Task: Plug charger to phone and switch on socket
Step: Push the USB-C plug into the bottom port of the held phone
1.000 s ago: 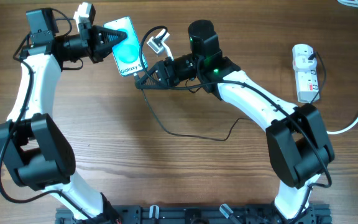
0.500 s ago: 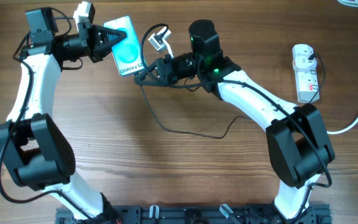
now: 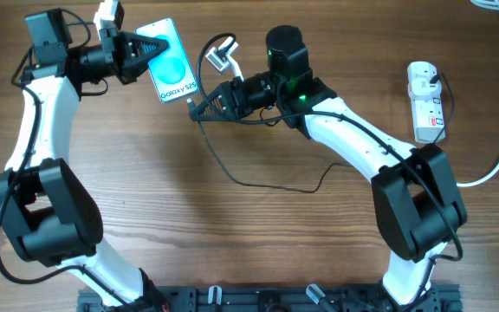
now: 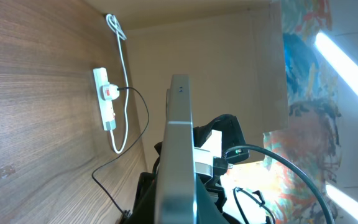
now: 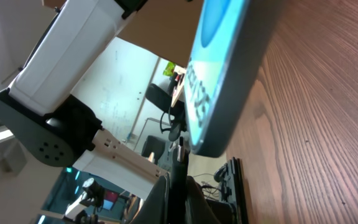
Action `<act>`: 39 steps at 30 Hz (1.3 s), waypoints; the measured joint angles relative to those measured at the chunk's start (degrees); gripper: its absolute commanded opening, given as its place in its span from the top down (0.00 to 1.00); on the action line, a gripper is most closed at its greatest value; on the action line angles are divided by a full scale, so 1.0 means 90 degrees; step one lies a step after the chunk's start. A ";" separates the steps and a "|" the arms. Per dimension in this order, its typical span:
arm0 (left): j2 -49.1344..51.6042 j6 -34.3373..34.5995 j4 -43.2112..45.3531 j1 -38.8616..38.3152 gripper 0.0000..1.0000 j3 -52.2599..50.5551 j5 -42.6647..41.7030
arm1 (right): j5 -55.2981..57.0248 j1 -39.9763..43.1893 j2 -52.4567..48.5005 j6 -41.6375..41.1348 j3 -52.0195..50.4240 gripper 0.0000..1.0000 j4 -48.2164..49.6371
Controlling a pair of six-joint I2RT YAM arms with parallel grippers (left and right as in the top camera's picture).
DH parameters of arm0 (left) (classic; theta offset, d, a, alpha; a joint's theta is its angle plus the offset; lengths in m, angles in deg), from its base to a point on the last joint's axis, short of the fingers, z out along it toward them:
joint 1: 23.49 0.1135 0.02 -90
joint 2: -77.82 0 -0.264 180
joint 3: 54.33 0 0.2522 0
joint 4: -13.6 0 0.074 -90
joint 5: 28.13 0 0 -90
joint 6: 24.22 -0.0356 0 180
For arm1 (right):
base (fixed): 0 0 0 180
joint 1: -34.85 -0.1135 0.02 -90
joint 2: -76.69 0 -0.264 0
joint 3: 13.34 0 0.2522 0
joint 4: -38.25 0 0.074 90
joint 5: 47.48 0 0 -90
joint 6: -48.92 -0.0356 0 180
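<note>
Pinching the phone (image 3: pixel 170 61) at the counter's (image 3: pixel 232 251) far left, the left arm's fingers (image 3: pixel 142 52) point its long axis toward the right arm's fingers (image 3: pixel 204 105). These are clamped on the charger (image 3: pixel 249 185) plug just beside its near end. The socket (image 3: pixel 426 102) waits far right.

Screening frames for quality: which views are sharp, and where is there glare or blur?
Overhead: evenly lit, sharp; the text on the phone is legible. Left wrist: the phone is edge-on and soft; light strips at right are blown out. Right wrist: phone blurred, table grain crisp, bright background washed out.
</note>
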 measured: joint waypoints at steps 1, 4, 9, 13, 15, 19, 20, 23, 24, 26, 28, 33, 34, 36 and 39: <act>0.0000 0.0000 0.0000 0.0000 0.96 0.0000 0.0000 | 0.0002 0.0000 0.0002 0.0000 0.0000 0.96 0.0000; 0.0000 0.0070 0.0002 0.0000 0.96 0.0000 0.0002 | 0.0049 0.0000 0.0000 0.0000 0.0000 0.96 -0.0005; 0.0000 0.0121 0.0007 0.0000 0.96 0.0000 0.0000 | 0.0165 0.0000 0.0002 0.0000 0.0000 0.96 -0.0095; 0.0000 0.0141 0.0017 -0.0002 0.96 0.0000 0.0000 | 0.0226 0.0000 0.0002 0.0000 0.0000 0.96 -0.0100; 0.0000 0.0141 0.0019 -0.0027 0.96 0.0000 0.0002 | 0.0250 0.0000 0.0000 0.0000 0.0000 0.96 -0.0100; 0.0000 0.0163 0.0138 -0.0180 0.96 0.0000 0.0070 | 0.0265 -0.0017 0.0000 0.0000 0.0000 0.96 -0.0124; 0.0000 0.0165 0.0141 -0.0192 0.96 0.0000 0.0073 | 0.0262 -0.0019 0.0002 0.0000 0.0000 0.96 -0.0121; 0.0000 0.0168 0.0143 -0.0194 0.96 0.0000 0.0075 | 0.0260 -0.0017 0.0002 -0.0002 0.0000 0.96 -0.0124; 0.0000 0.0168 0.0143 -0.0194 0.96 0.0000 0.0092 | 0.0260 -0.0017 0.0000 -0.0002 0.0000 0.96 -0.0121; 0.0000 0.0170 0.0146 -0.0194 0.96 0.0000 0.0119 | 0.0262 -0.0017 0.0000 -0.0002 0.0000 0.96 -0.0119; 0.0000 0.0187 0.0151 -0.0194 0.96 0.0000 0.0119 | 0.0262 -0.0017 0.0002 -0.0002 0.0000 0.96 -0.0119; 0.0000 0.0187 0.0158 -0.0194 0.96 0.0000 0.0119 | 0.0265 -0.0017 0.0002 -0.0002 0.0000 0.96 -0.0119; 0.0000 0.0187 0.0160 -0.0194 0.96 0.0000 0.0119 | 0.0265 -0.0017 0.0000 -0.0002 0.0000 0.96 -0.0119; 0.0000 0.0187 0.0160 -0.0194 0.96 0.0000 0.0119 | 0.0267 -0.0017 0.0002 -0.0002 0.0000 0.96 -0.0119; 0.0000 0.0189 0.0160 -0.0194 0.96 0.0000 0.0117 | 0.0272 -0.0017 0.0002 -0.0046 0.0000 0.96 -0.0100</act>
